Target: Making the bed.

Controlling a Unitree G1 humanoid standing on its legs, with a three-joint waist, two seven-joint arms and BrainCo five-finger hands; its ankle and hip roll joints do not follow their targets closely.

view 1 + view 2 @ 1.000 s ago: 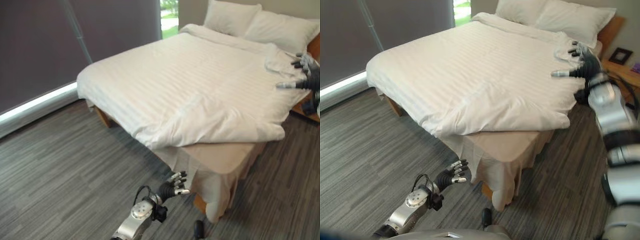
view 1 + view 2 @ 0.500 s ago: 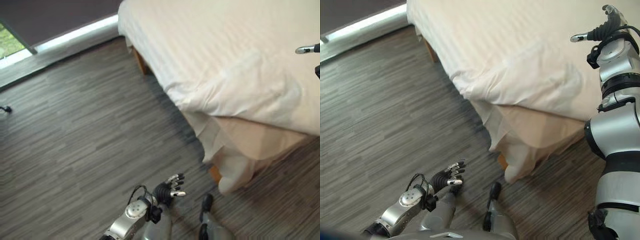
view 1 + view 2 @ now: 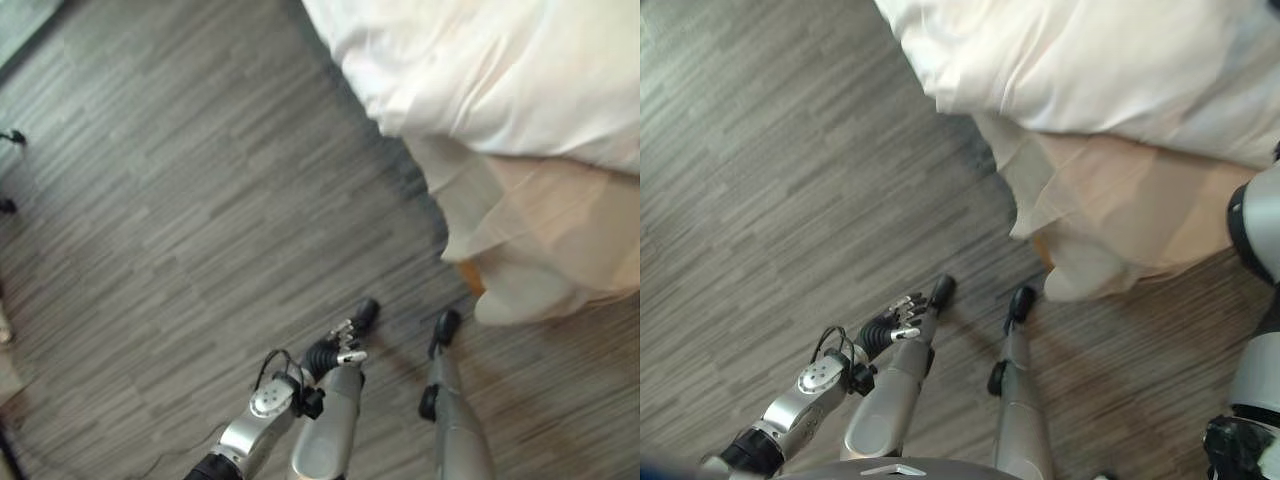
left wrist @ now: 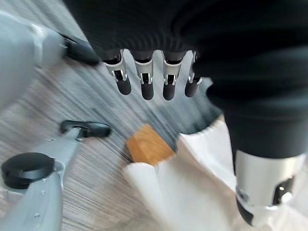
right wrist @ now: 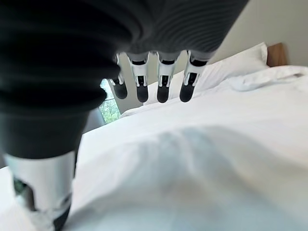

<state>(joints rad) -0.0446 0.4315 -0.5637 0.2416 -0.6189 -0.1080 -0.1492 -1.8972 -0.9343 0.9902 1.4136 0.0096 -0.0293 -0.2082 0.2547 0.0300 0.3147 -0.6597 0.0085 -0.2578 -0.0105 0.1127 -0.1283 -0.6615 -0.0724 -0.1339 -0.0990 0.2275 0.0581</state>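
Observation:
The white duvet (image 3: 500, 70) stops short of the bed's near corner at the upper right. Below it show the beige bed base (image 3: 560, 200) and a loose fold of white sheet (image 3: 525, 295) that reaches down to the floor. My left hand (image 3: 335, 352) hangs low over the floor, short of that corner, open and holding nothing. Its wrist view shows the straight fingers (image 4: 147, 79) above the wooden bed leg (image 4: 147, 144) and the sheet (image 4: 192, 187). My right hand's fingers (image 5: 161, 79) are straight and open just above the duvet (image 5: 202, 168), apart from it.
Grey wood-look floor (image 3: 180, 200) spreads to the left of the bed. A small dark object (image 3: 12, 137) lies on it at the far left. White pillows (image 5: 236, 65) and a window (image 5: 108, 101) lie beyond the duvet.
The head camera has swung down toward the floor, so the bed has slid to the upper right of the picture. My left hand stays low and open.

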